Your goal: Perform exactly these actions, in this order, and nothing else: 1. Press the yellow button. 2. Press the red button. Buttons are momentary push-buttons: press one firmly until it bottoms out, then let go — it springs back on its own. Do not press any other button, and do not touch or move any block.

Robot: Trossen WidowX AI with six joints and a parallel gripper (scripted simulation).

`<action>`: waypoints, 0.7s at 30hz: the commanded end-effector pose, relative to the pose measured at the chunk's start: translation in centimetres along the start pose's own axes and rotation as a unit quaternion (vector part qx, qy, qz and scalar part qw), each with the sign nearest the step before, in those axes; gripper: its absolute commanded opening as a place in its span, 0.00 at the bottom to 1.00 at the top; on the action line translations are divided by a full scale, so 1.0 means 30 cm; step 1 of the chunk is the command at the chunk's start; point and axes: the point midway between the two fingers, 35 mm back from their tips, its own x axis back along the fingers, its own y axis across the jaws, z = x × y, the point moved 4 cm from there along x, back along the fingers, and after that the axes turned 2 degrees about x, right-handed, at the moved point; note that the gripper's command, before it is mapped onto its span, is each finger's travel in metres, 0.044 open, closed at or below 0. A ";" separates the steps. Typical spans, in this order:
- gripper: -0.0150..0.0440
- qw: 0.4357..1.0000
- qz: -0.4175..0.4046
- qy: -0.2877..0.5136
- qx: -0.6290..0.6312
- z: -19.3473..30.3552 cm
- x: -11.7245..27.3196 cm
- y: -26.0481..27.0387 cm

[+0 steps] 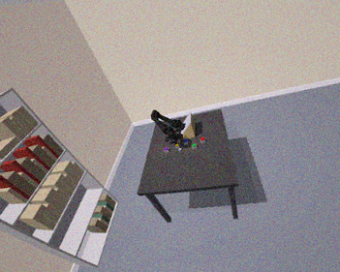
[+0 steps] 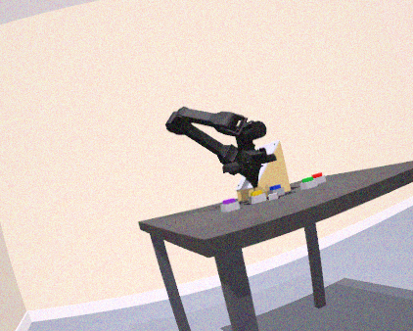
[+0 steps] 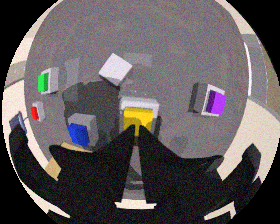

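Matt dark table (image 2: 294, 206), matt black pincer (image 3: 135, 136), wood-coloured smooth wedge (image 2: 276, 171), matt flat-coloured yellow button (image 3: 136, 117)
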 end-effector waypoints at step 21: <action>0.29 1.000 0.003 0.003 0.005 0.010 -0.075 -0.001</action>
